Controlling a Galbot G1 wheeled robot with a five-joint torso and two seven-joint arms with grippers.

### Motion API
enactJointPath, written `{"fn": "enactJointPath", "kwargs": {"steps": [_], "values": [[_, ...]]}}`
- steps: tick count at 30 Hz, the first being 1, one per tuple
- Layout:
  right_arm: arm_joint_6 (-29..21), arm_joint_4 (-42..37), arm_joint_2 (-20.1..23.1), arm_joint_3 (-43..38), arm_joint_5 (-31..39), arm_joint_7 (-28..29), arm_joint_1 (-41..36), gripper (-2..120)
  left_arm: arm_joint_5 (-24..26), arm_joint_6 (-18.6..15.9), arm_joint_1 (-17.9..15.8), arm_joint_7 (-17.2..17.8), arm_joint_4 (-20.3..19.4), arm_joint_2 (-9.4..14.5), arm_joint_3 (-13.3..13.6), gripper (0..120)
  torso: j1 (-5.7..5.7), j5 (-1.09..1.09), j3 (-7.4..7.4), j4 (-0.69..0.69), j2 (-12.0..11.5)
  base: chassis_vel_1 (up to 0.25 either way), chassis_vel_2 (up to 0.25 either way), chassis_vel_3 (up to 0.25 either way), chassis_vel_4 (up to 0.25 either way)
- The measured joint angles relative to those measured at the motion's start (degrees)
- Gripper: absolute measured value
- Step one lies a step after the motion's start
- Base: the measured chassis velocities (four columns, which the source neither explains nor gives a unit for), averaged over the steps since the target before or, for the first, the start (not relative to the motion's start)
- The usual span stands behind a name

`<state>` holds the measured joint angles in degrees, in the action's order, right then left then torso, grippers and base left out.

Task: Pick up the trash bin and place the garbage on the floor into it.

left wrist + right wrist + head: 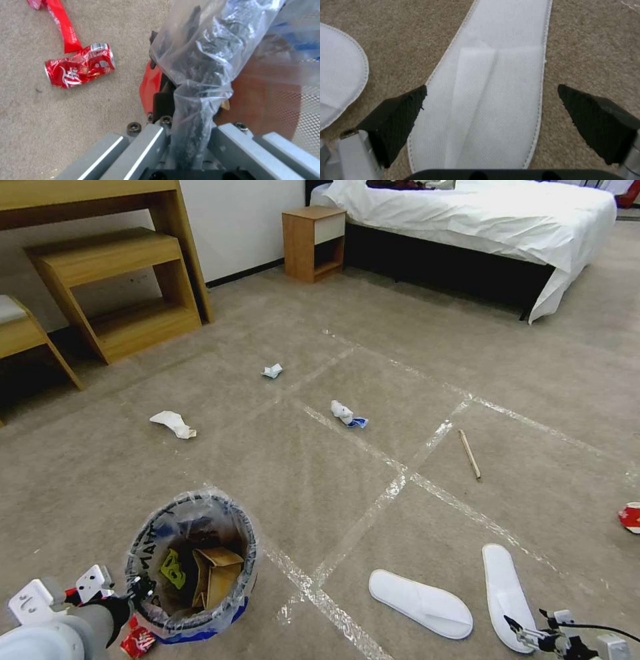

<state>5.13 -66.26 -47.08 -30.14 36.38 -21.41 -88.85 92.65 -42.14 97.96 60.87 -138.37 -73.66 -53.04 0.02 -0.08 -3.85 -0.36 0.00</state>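
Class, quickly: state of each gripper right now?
Left gripper: closed on the trash bin rim.
Right gripper: open, empty, over a white slipper.

The left gripper (186, 105) is seen clamped on the rim of the trash bin (150, 87), with crinkly clear plastic bag (206, 57) bunched between its dark fingers (163, 102) and draped over them. A red patch is shown on one side of the fingers, the bin's brownish inside on the other. Grey metal bars of the gripper body (140, 150) are seen nearest the camera. On the beige carpet (50, 130), 1 crushed red can (80, 65) is lying beside the bin, apart from it, and 1 red wrapper strip (61, 25) is lying just next to the can.
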Motion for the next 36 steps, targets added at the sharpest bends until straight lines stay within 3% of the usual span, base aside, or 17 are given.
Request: {"fn": "enactJointPath", "kwargs": {"steps": [11,16,26,33,36], "values": [[0.7,3.0,-0.9,1.4,0.1,-0.9,2.3,100,0.0,0.0,-0.1,0.0,0.3,0.3,-0.1,0,0.0,0.0,0.0,0.0,0.0,0.0,0.0,0.0,0.0],[1.7,5.5,-1.8,2.8,0.2,-2.3,4.2,86,-0.1,0.0,-0.4,-0.1,0.9,0.3,0.0,0,0.0,0.01,0.0,0.0,0.0,0.0,0.0,0.0,0.0],[2.2,7.5,-2.8,4.5,0.1,-2.4,6.3,85,-0.1,0.0,-0.5,-0.1,1.3,0.6,0.0,0,0.0,-0.04,0.0,-0.01,0.0,0.0,0.0,0.0,0.0],[2.6,9.0,-3.1,5.4,0.0,-2.6,7.8,67,-0.1,0.0,-0.8,-0.1,1.5,0.7,-0.1,0,0.0,-0.08,0.01,-0.04,0.0,0.0,0.0,0.0,0.0],[2.7,9.5,-3.3,6.2,0.1,-2.8,8.7,51,-0.1,0.0,-0.8,-0.1,1.7,0.7,0.0,0,0.0,-0.07,0.01,-0.04,0.0,0.0,0.0,0.0,0.0]]}}
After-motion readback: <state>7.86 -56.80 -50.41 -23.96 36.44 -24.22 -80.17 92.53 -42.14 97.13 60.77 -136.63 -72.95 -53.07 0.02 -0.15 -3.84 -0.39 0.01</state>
